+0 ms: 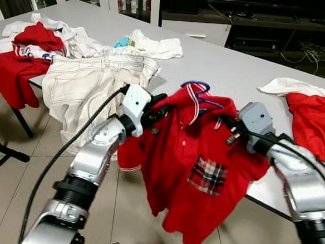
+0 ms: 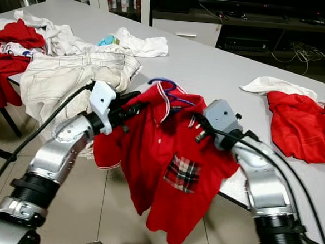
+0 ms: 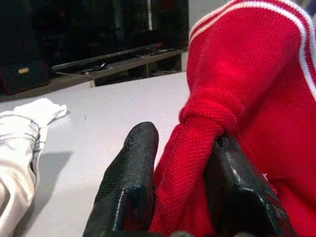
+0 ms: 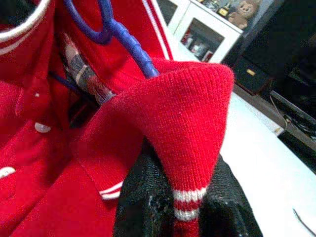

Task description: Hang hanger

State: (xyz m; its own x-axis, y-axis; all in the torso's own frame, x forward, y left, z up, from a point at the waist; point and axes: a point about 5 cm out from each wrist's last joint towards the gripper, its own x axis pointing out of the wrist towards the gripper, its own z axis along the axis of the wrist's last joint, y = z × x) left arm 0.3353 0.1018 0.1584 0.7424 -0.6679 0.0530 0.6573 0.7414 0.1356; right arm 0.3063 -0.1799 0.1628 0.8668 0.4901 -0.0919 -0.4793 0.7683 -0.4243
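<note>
A red polo shirt (image 1: 195, 169) with a plaid chest pocket hangs in the air off the table's near edge, held between both arms. A blue hanger (image 1: 194, 86) sits inside its collar, its hook poking up above the neck. My left gripper (image 1: 158, 113) is shut on the shirt's left shoulder; in the left wrist view red knit (image 3: 183, 163) is bunched between the black fingers (image 3: 129, 182). My right gripper (image 1: 228, 126) is shut on the right shoulder, and the right wrist view shows the striped collar (image 4: 190, 148) pinched beside the blue hanger (image 4: 126, 42).
The grey table (image 1: 222, 65) carries a pile of white trousers (image 1: 90, 80) and red and white clothes (image 1: 34, 40) at left, plus a red garment (image 1: 316, 124) and white cloth (image 1: 285, 86) at right. Tiled floor lies below; a dark TV cabinet stands behind.
</note>
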